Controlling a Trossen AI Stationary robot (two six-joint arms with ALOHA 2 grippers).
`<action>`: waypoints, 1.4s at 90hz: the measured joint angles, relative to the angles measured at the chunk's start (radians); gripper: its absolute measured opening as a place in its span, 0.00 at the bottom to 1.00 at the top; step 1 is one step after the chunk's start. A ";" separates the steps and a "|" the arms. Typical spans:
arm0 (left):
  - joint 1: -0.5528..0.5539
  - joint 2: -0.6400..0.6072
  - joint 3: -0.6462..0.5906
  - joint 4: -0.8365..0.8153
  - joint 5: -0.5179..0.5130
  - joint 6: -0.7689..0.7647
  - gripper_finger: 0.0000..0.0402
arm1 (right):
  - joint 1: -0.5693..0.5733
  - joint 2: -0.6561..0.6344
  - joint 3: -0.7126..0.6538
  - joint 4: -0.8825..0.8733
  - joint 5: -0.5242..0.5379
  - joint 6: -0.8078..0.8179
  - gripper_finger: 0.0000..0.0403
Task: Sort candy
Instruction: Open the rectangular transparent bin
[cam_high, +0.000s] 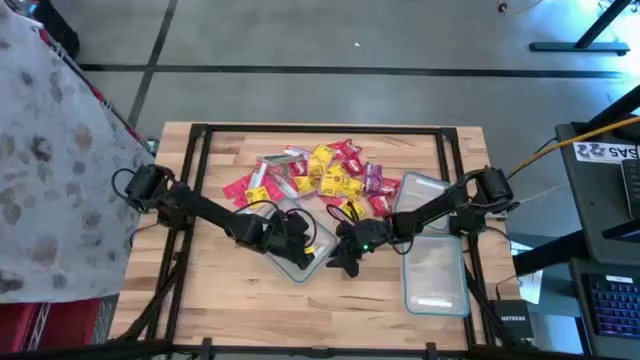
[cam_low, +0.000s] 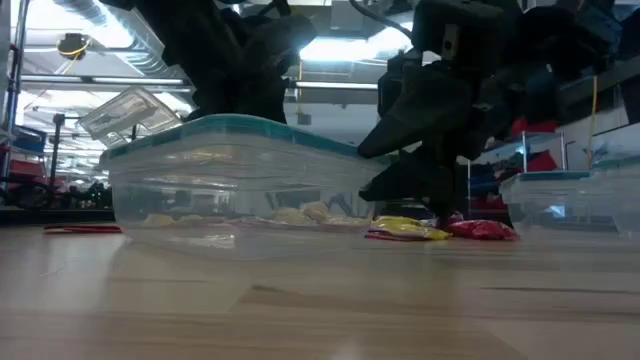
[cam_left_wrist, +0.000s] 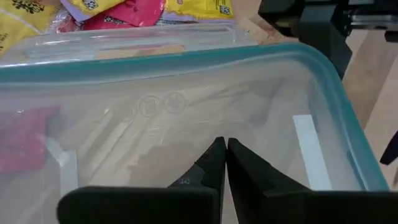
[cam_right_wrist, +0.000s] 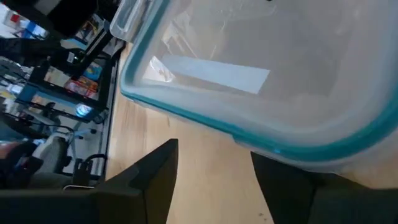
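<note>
The candy lies in a loose pile of red, yellow and purple wrapped pieces on the table's far middle, also in the left wrist view. Just near of the pile stands a clear container with a teal rim. Pale yellow pieces lie behind it. My left gripper hangs shut over the container's inside with nothing visible between its fingers. My right gripper stands open low over the table, beside the container's right rim.
Two more clear containers stand on the right, one by the pile and one nearer the front. A yellow piece and a red piece lie on the table beside the right gripper. Bare wood lies along the near edge.
</note>
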 joint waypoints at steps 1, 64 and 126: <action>0.000 0.000 0.000 0.001 0.000 0.000 0.00 | 0.000 0.001 0.000 0.004 -0.004 0.003 0.47; -0.001 0.008 -0.004 0.045 -0.005 0.007 0.00 | 0.022 -0.066 0.013 0.135 -0.188 0.099 0.47; -0.052 -0.003 -0.002 0.150 0.076 0.052 0.00 | 0.147 -0.239 0.269 -0.636 -0.013 -0.991 0.49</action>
